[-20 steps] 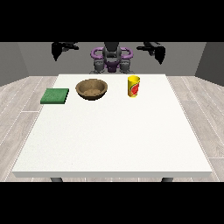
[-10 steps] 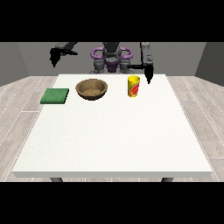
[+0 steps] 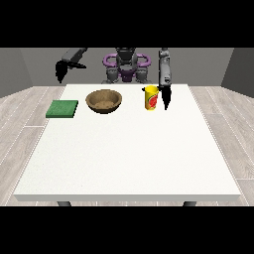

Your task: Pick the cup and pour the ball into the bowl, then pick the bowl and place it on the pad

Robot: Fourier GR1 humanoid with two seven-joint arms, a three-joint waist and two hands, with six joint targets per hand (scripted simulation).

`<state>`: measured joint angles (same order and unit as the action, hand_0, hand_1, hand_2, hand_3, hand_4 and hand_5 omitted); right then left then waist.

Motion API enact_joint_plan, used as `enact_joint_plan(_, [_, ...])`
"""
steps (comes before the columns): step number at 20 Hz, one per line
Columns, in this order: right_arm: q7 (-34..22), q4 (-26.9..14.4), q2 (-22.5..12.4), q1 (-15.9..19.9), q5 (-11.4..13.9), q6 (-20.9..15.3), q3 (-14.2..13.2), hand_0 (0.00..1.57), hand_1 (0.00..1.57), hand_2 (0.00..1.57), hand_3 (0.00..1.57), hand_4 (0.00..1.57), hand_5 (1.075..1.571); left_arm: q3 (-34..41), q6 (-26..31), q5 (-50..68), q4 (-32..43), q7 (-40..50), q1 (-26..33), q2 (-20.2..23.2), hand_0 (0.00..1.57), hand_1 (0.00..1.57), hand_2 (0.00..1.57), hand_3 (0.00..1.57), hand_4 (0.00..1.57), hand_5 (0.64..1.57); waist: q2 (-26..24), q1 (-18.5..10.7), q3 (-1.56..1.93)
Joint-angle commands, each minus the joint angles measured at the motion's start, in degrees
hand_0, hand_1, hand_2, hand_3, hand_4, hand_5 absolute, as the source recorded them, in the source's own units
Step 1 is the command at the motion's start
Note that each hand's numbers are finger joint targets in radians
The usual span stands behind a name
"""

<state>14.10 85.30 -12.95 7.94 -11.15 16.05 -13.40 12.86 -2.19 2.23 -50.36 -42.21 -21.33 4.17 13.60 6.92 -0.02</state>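
A yellow cup point(image 3: 151, 97) with a red label stands upright on the white table point(image 3: 129, 154) near its far edge. The ball inside it is hidden. Left of it sits a brown wooden bowl point(image 3: 104, 100), and further left lies a flat green pad point(image 3: 62, 108). The hand at the view's right point(image 3: 165, 97) hangs just right of the cup with its fingers pointing straight down and its thumb reaching behind the cup to the cup's left side. The hand at the view's left point(image 3: 61, 71) hangs above and behind the table's far left corner, holding nothing.
The robot's torso point(image 3: 126, 67) stands behind the table's far edge. Wooden floor surrounds the table on both sides. The table's near half holds no objects.
The arm at the view's right has swung down from its raised pose, and its hand now hangs beside the cup. The hand at the view's left has lowered a little.
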Motion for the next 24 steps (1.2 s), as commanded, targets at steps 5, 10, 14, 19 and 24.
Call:
enact_joint_plan(5, [5.5, -2.9, 1.3, -1.2, 2.8, 1.3, 1.8, 0.00, 0.00, 0.00, 0.00, 0.00, 1.571, 2.0, -1.5, 0.5, 13.0, -7.0, -6.3, 0.6, 0.00, 0.00, 0.00, 0.00, 0.00, 1.521, 0.8, 1.0, -0.01])
enact_joint_plan(10, [3.3, -4.0, -0.1, 0.9, 1.1, 0.9, -0.4, 0.00, 0.00, 0.00, 0.00, 0.00, 1.571, 2.5, -3.6, 0.1, 18.1, -8.6, -9.5, 1.8, 0.00, 0.00, 0.00, 0.00, 0.00, 1.559, 0.7, 1.4, -0.01])
enact_joint_plan(14, [3.5, -6.6, -4.1, 2.0, -1.3, 4.3, -3.4, 0.00, 0.00, 0.00, 0.00, 0.00, 1.570, -2.2, -18.7, -8.8, 15.9, -13.9, -3.6, -1.8, 1.29, 1.29, 1.57, 1.57, 1.40, 1.268, 1.2, 3.0, 0.05])
enact_joint_plan(19, [0.8, -5.2, -5.7, 3.5, -2.7, 5.8, -3.4, 0.00, 0.00, 0.00, 0.00, 0.00, 1.570, -1.9, -22.5, -10.0, 16.6, -12.1, -5.1, -2.4, 1.32, 1.32, 1.57, 1.57, 1.48, 1.252, 1.4, 4.2, 0.00])
enact_joint_plan(24, [-3.2, -12.6, -6.6, 1.2, -2.0, 4.6, -4.8, 0.00, 0.00, 0.00, 0.00, 0.00, 1.570, -8.4, -22.7, -16.5, 13.8, 0.8, -4.1, 0.7, 1.34, 1.34, 1.57, 1.57, 1.53, 1.304, -12.0, -1.2, 0.14])
